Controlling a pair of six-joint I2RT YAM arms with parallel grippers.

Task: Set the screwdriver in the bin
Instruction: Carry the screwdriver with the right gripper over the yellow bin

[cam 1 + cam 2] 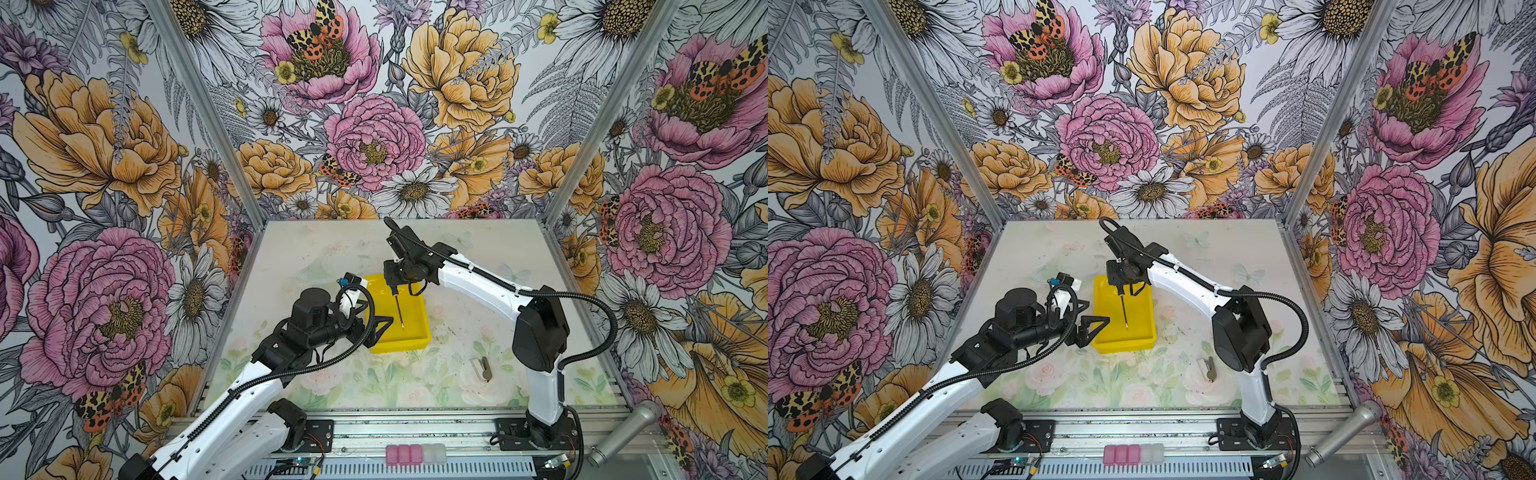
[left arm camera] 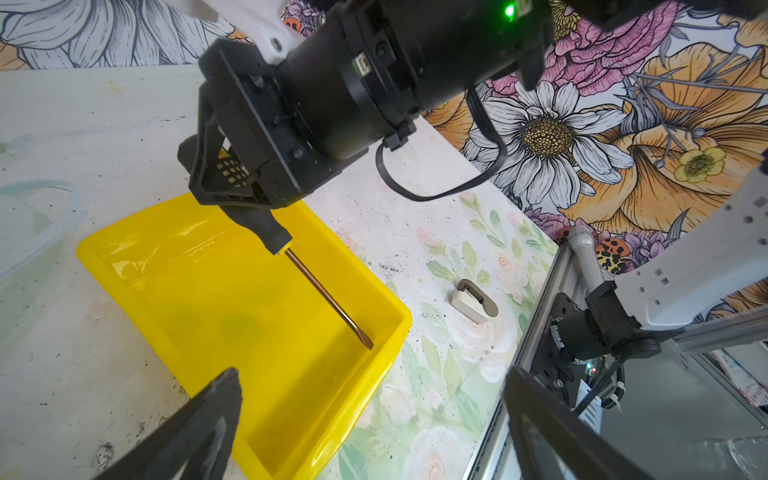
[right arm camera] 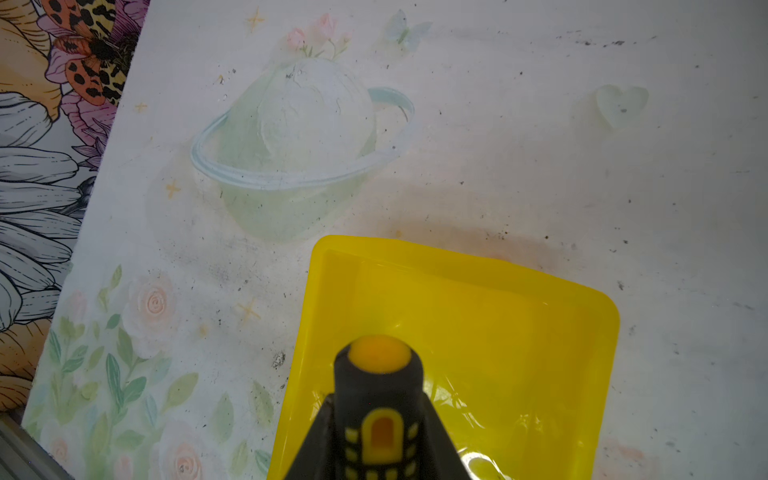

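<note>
Left pincer [image 1: 380, 330] crowds bin [image 1: 401, 347] left rim; right flank open.

The whole bench [image 1: 498, 241] is seen in both top views from high above its front edge, looking down toward its back edge. The left wrist view is set close beside the bin [image 2: 208, 311], faced toward the bench's right back corner. The right wrist view is set just above the screwdriver [image 3: 376, 399], looking down on the bin's back end. The bin is shared by all.
</note>
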